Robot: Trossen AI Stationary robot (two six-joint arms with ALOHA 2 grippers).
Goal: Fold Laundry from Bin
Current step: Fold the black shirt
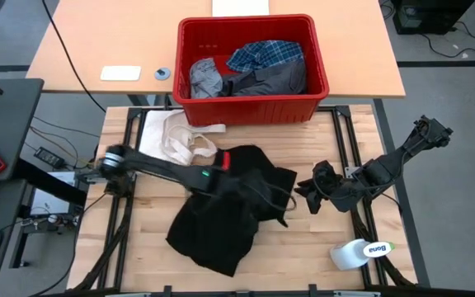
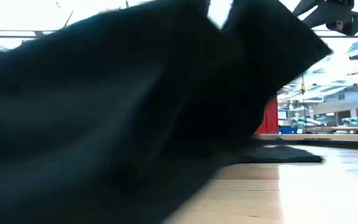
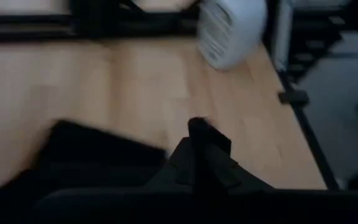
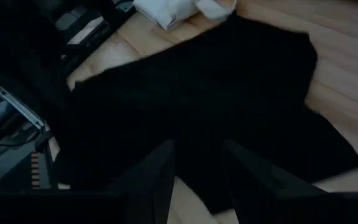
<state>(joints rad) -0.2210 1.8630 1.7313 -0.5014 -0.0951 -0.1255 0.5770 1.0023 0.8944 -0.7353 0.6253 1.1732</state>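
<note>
Left gripper (image 1: 258,191) jaws clenched on black garment (image 1: 221,223); right gripper (image 1: 310,195) jaws parted beside it.

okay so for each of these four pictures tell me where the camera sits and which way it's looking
High view: above the table, looking down at a slant; both arms show, the left end effector on the black garment, the right end effector beside it.
Low view: at table-top height, looking level across; the black garment fills most of it.
Left wrist view: on the left arm, facing the wooden table; its own shut fingers show.
Right wrist view: on the right arm, facing the black garment; its own fingers stand apart.
Shared: the black garment, in the high, low and right wrist views.
</note>
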